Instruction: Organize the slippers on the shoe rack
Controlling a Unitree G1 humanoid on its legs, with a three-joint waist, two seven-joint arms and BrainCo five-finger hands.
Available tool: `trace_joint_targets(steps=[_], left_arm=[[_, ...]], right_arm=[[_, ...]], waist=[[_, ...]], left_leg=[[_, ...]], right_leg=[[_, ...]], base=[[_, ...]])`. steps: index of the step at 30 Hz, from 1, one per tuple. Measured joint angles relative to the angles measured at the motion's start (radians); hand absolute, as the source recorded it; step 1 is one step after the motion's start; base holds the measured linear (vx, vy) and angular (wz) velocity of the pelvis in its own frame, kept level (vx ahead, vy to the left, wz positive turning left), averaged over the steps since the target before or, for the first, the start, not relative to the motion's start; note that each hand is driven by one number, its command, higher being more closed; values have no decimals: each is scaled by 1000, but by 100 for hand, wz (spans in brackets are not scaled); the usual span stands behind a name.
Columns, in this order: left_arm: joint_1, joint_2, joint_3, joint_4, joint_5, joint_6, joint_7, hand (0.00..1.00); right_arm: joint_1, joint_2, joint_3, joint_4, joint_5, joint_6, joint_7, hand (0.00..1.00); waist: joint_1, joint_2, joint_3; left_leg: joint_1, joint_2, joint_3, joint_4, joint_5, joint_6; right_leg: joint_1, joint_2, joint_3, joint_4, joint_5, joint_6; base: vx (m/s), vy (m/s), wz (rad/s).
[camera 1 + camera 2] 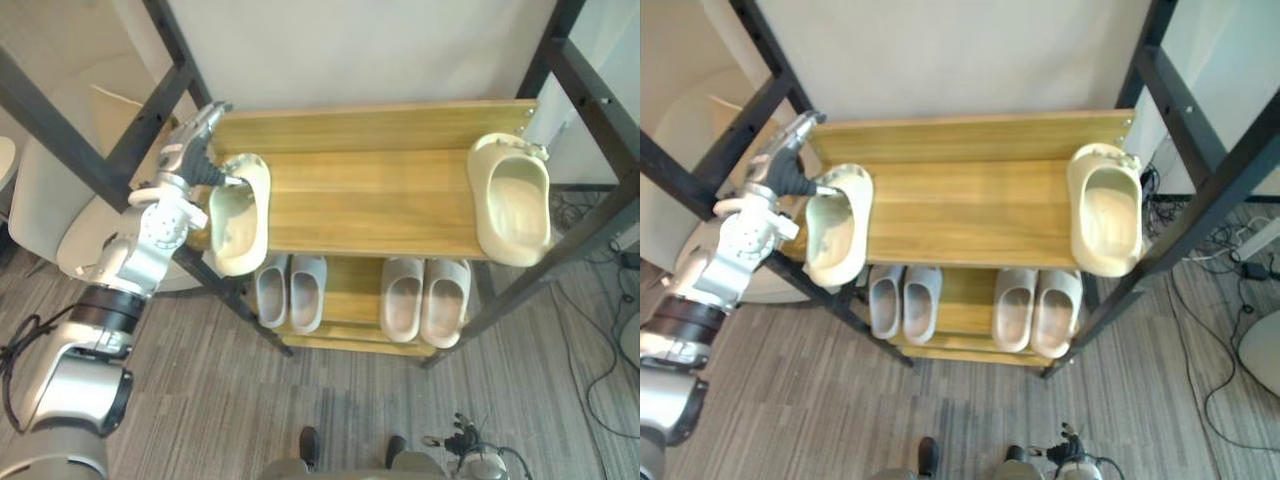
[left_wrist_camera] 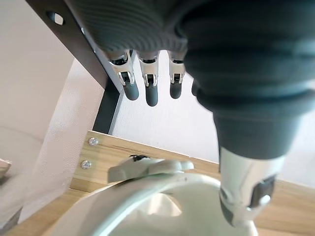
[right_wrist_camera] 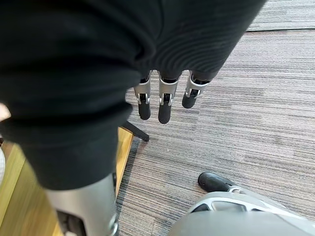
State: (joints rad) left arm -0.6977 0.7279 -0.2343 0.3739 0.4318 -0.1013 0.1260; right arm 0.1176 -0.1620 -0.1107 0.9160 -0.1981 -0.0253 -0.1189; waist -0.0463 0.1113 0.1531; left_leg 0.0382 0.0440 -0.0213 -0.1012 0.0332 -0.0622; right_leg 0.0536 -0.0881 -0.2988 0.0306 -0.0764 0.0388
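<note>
A cream slipper (image 1: 238,215) lies at the left end of the wooden top shelf (image 1: 370,190), its heel hanging over the front edge. My left hand (image 1: 187,150) is at its far left rim, fingers (image 2: 150,91) straight above the slipper (image 2: 147,196) and the thumb (image 2: 246,196) resting on the rim. A second cream slipper (image 1: 512,200) lies at the shelf's right end, heel also past the front edge. My right hand (image 3: 165,101) hangs over the carpet with relaxed fingers, holding nothing.
On the lower shelf stand two pairs of pale slippers (image 1: 290,290) (image 1: 425,298). Black frame posts (image 1: 130,135) (image 1: 590,75) flank the rack. A white chair (image 1: 60,200) stands left. Cables (image 1: 610,350) lie on the floor at right.
</note>
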Motion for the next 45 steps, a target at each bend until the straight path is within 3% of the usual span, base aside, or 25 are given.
trace_joint_targets(steps=[17,18,30,45], left_arm=[[43,-8,26,12,97,32,6,0],[43,-11,31,12,97,32,7,100],[-58,-81,55,132,18,67,63,100],[-102,-164,20,150,-63,63,73,100]], right_arm=[[9,4,2,-6,-1,-3,3,0],[9,4,2,-7,-1,-3,3,0],[11,7,6,-33,0,-3,13,0],[4,8,11,-32,0,-3,11,0]], waist=[[-4,-26,11],[-4,-26,11],[-11,-38,7],[-18,-39,8]], left_leg=[[-9,14,41,-1,-6,-8],[-11,15,41,-1,-6,-8],[-36,18,66,-1,-5,-9],[-36,-1,69,-1,1,1]], right_leg=[[-31,14,38,4,2,-3],[-34,15,38,4,2,-4],[-67,20,59,-2,18,-11],[-51,4,61,-42,55,1]], base=[[-4,-1,-6],[0,0,0],[2,6,-5],[-4,4,0]])
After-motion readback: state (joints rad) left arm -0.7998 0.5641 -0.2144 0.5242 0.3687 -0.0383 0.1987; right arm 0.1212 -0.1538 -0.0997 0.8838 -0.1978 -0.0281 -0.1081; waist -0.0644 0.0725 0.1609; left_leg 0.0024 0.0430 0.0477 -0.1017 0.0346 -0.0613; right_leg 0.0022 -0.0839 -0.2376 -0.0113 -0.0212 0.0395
